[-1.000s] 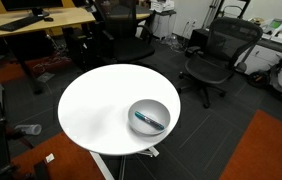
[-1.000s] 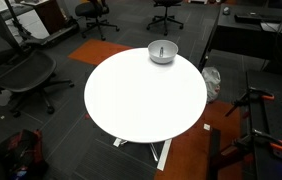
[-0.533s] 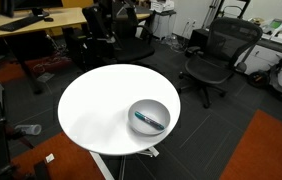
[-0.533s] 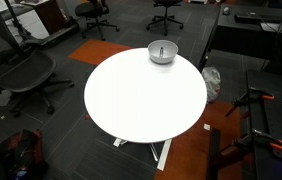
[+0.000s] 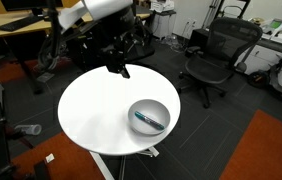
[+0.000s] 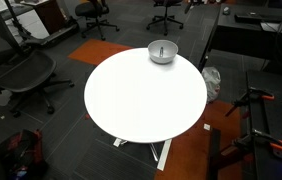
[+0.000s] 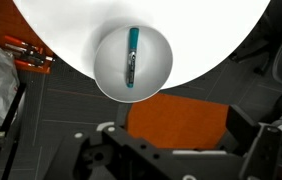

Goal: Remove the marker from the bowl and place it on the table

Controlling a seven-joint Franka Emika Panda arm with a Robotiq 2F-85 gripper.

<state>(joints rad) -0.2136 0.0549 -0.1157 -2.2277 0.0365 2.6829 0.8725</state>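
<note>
The grey-silver bowl (image 5: pixel 134 108) stands near the edge of the round white table (image 5: pixel 93 105). The teal-blue marker (image 5: pixel 151 121) lies inside it. In the wrist view the bowl (image 7: pixel 106 72) is seen from above with the marker (image 7: pixel 132 58) lying across it. The bowl (image 6: pixel 162 52) also shows at the table's (image 6: pixel 141 100) far edge; the marker is too small to make out there. My gripper (image 5: pixel 118 68) hangs above the table's far side, well apart from the bowl. Its fingers (image 7: pixel 179 123) are spread open and empty.
Black office chairs (image 5: pixel 216 55) stand behind the table, and another (image 6: pixel 16 75) beside it. A wooden desk (image 5: pixel 31 20) is at the back. Orange carpet (image 5: pixel 271 150) lies on the dark floor around the pedestal.
My arm has swung into an exterior view from the top and now reaches over the table's far side. The bowl and marker have not moved.
</note>
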